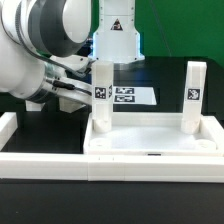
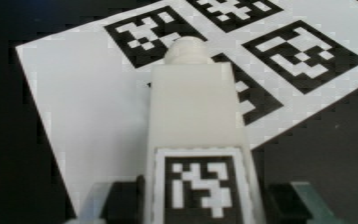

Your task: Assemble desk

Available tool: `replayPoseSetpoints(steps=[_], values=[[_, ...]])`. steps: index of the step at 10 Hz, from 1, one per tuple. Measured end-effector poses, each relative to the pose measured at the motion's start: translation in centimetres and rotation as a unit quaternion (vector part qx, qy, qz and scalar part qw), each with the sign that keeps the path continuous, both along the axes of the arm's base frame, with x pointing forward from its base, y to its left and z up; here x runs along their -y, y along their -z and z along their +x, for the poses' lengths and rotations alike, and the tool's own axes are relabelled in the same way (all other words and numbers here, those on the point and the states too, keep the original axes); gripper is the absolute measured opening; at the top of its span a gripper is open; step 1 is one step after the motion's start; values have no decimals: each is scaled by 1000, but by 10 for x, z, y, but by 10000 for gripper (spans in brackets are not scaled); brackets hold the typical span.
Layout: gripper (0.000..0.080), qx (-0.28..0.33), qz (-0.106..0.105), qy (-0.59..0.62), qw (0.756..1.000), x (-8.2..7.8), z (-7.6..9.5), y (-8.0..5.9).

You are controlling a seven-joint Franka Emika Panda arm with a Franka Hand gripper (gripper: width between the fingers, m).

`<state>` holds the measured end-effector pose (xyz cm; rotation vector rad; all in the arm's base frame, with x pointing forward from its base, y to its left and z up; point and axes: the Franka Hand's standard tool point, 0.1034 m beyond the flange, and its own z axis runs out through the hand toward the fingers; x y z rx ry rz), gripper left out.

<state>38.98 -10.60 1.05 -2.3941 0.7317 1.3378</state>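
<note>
The white desk tabletop (image 1: pixel 150 142) lies tray-side up near the front. Two white tagged legs stand upright at its far corners: one on the exterior view's left (image 1: pixel 101 98), one on its right (image 1: pixel 193 92). My gripper (image 1: pixel 90 92) reaches in from the left behind the left leg. In the wrist view a third leg (image 2: pixel 197 110) fills the middle, its tag facing the camera. The dark fingers (image 2: pixel 119 203) sit against its two sides, so the gripper (image 2: pixel 204 206) is shut on it. The left leg's foot is visible.
The marker board (image 1: pixel 128 97) lies flat on the black table behind the tabletop, and it shows behind the leg in the wrist view (image 2: pixel 87 70). White border rails (image 1: pixel 20 140) run along the left and front. The arm's base (image 1: pixel 112 40) stands at the back.
</note>
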Motion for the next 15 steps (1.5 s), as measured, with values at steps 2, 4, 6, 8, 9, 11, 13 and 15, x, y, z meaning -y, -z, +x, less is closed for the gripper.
replayPoseSetpoints(steps=[2, 4, 6, 8, 9, 11, 13, 15], values=[[285, -1, 23, -4, 1000, 5, 10, -23], [287, -1, 37, -10, 999, 9, 27, -47], [287, 12, 31, -13, 999, 12, 37, -49], [287, 22, 24, -14, 999, 13, 39, -47], [287, 31, 23, -17, 999, 15, 41, -45], [287, 125, 10, -59, 990, 21, 67, -52], [287, 184, 7, -76, 980, 24, 83, -72], [287, 249, -40, -76, 965, 29, 90, -68]])
